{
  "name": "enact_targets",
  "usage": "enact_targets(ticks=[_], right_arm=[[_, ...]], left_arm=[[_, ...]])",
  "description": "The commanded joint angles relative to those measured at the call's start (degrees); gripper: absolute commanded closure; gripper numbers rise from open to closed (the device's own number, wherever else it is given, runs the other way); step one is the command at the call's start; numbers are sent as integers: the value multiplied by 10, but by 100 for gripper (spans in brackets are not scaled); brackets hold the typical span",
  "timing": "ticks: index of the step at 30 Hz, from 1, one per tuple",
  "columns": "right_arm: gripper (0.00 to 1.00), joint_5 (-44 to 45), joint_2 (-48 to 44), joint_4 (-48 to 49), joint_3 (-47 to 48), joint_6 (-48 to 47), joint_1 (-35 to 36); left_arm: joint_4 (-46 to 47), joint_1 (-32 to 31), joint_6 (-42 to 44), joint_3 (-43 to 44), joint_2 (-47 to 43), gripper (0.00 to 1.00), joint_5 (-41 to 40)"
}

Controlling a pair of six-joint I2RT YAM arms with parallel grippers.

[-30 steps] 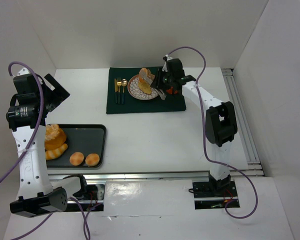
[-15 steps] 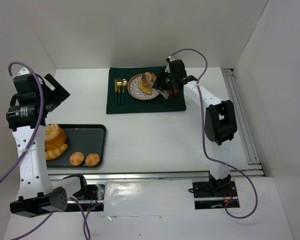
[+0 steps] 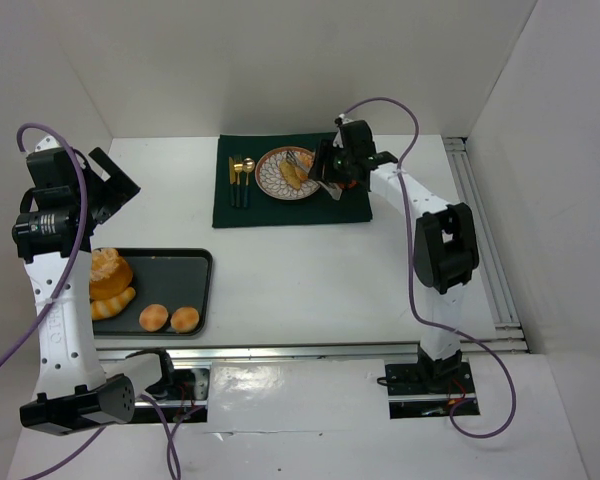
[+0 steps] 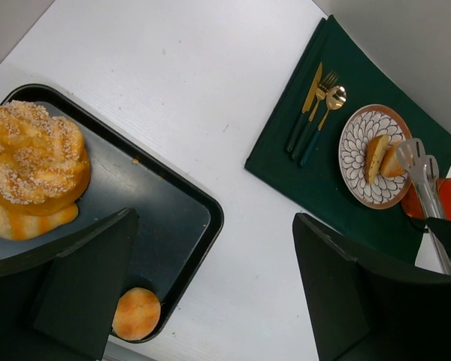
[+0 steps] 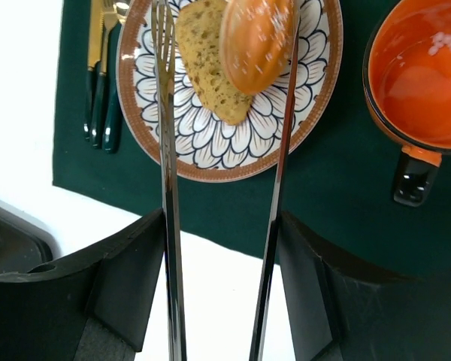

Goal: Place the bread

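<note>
Right hand [image 5: 222, 293] clamps tongs [image 5: 165, 188], their arms spread over bread [image 5: 203, 60] on the plate [image 5: 210, 150]; left hand [image 4: 218, 286] gapes, empty

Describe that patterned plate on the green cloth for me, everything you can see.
The plate is round, looks ceramic, white with a dark petal pattern and an orange-brown rim. It lies flat on the green cloth, between the cutlery and the orange cup. A bread slice and a rounded piece rest on it; metal tongs reach over it.

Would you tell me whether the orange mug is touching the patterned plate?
Apart: right wrist view shows green cloth between mug and plate.
</note>
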Motion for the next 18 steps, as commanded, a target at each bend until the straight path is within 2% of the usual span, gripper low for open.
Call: enact_targets(ticks=[1,6,10,13,17,18], right_arm=[[33,20,-73,14,-4,-8,5],[35,14,-99,6,9,-20,19],[36,-8,-125,6,3,-26,77],[37,-48,-125,19,-13,-38,120],[39,-168,-105,44,-36,-68,210],[39,-169,-98,44,-36,-79,228]], left_arm=[[19,2,10,4,-15,3,9],[19,2,10,15,-9,3,35],[0,2,15,40,20,5,42],[-13,2,15,76,55,5,65],[-33,-5,15,149,101,6,95],[-38,-5,22,159,110,6,95]])
